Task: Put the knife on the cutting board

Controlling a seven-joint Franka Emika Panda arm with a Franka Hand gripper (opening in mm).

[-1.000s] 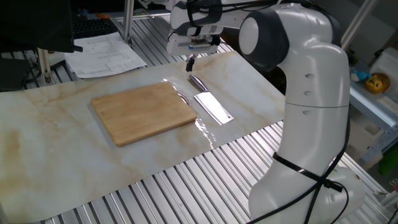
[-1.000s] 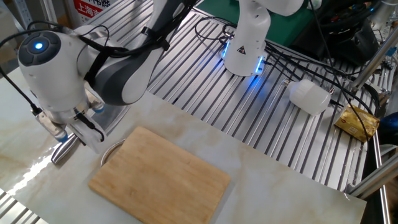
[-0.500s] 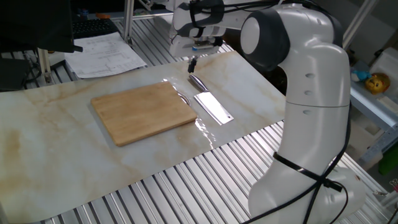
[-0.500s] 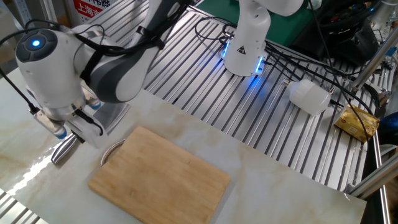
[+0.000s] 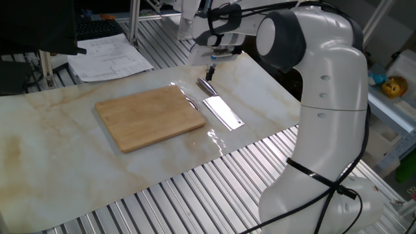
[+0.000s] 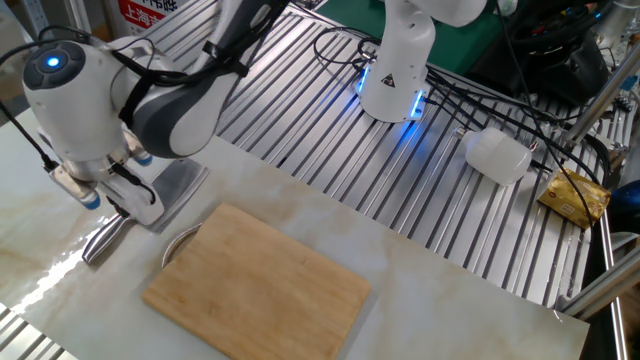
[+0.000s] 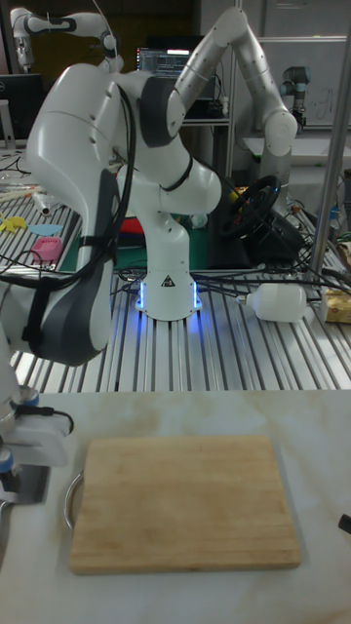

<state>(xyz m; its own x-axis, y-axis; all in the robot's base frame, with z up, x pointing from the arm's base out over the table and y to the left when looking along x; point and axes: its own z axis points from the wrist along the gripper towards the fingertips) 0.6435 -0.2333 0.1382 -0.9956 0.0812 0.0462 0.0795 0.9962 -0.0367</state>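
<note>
1. Marbled sheeting [image 5: 58,136] covers the slatted metal bench where we work, and our own white robot base with a blue glow [image 6: 395,70] stands behind it among cables.

2. We see the knife [image 5: 220,108] lying flat on the sheeting just beside the right edge of the cutting board [image 5: 151,116], blade toward the bench's near edge and short steel handle pointing away toward the arm. It does not rest on the board.

3. Our gripper [image 5: 211,70] hangs over the handle end of the knife, fingertips pointing down and not yet at the steel. In the other fixed view the gripper [image 6: 112,192] sits just above the handle [image 6: 103,240], with the blade partly hidden behind it.

4. We cannot tell whether the fingers are apart or together; they show only as a small dark tip in one view and are masked by the wrist in the other. They hold nothing.

5. We judge the task to be at its start: the approach is lined up, but the grasp, lift, carry and set-down all remain.

6. Nothing lies on the board, its top is bare wood, with a metal loop handle [image 7: 70,498] at one end.

7. No real container sits on the work surface. Off it, a white cylinder [image 6: 498,156] lies on the slats, and a yellow packet [image 6: 575,195] sits near it.
</note>
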